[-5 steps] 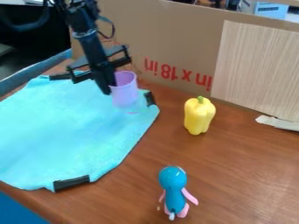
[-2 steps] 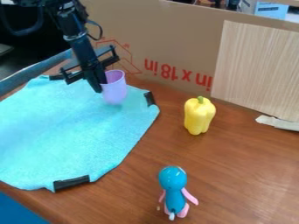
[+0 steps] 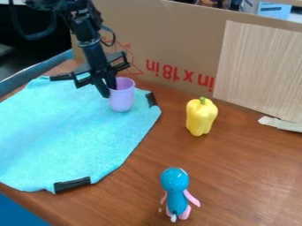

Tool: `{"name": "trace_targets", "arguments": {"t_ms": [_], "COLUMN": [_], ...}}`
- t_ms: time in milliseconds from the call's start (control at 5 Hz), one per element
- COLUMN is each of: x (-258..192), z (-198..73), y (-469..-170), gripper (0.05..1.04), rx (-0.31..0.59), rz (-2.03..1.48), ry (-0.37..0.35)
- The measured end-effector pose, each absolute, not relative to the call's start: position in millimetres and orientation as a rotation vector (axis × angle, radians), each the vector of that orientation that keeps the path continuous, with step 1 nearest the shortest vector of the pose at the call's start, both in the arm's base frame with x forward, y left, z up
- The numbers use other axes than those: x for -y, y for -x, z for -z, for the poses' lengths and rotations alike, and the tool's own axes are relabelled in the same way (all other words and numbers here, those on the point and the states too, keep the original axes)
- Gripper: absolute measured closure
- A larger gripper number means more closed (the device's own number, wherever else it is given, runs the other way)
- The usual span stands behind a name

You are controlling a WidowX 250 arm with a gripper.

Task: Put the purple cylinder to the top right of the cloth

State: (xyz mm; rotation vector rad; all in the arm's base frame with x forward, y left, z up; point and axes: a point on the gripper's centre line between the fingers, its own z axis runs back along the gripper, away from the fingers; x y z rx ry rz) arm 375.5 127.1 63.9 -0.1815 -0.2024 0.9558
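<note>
The gripper (image 3: 111,92) hangs over the upper right part of the cloth, shut on the left wall of the purple cylinder (image 3: 122,98). This cylinder is a cup with its open end up, nearly upright, close to the cloth's upper right corner. Its base touches the cloth. The light blue cloth (image 3: 65,132) lies on the left of the table, with black clips on its edges.
A yellow pepper (image 3: 201,117) stands right of the cloth. A blue toy figure with pink limbs (image 3: 175,190) is at the front of the wooden table (image 3: 236,176). Behind stand a cardboard wall (image 3: 177,44) and a wood-grain panel (image 3: 262,66).
The gripper and cup first went left, then came back right and a little lower in the view. The cloth, pepper and toy figure have stayed put.
</note>
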Motion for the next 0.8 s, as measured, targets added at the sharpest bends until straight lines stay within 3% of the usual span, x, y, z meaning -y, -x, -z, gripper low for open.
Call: {"name": "trace_targets", "arguments": {"t_ms": [400, 600, 800], "x": [-120, -128, -137], "z": [-64, -97, -142], "y": [-374, -366, -351], "gripper": [0.252, 0.075, 0.077], "rx": [0.179, 0.253, 0.377], "rz": [-0.937, -1.016, -1.075], "ry": [0.216, 0.235, 0.226]}}
